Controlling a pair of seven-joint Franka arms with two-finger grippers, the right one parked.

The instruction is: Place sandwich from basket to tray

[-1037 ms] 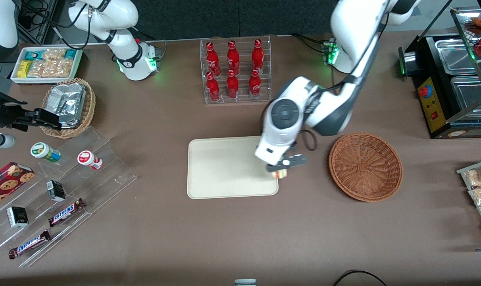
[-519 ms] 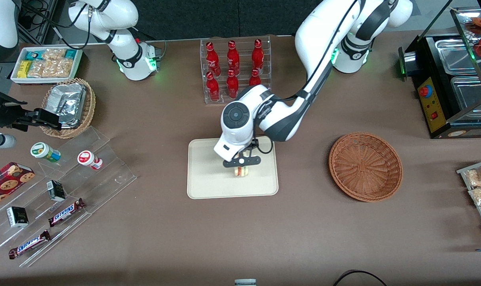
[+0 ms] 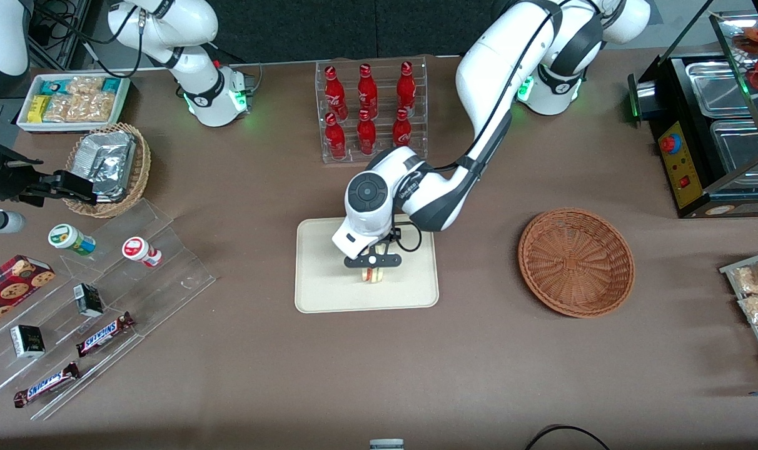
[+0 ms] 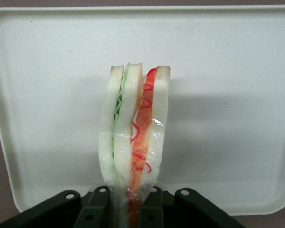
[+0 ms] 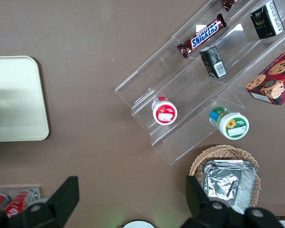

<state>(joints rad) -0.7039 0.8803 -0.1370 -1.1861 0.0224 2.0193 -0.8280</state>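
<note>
Brown table, placing step: gripper (image 3: 373,267) clamped on the sandwich (image 4: 134,142) above the tray (image 3: 319,275).
Basket (image 3: 576,262) sits emptied; next, probably lower and let go.

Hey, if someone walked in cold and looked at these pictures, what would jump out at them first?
Probably the tool over the middle of the cream tray, shut on a sandwich with red and green filling. Next, the empty reddish-brown basket beside the tray, toward the working arm's end of the table. Then the rack of red bottles, farther from the front camera than the tray.
</note>
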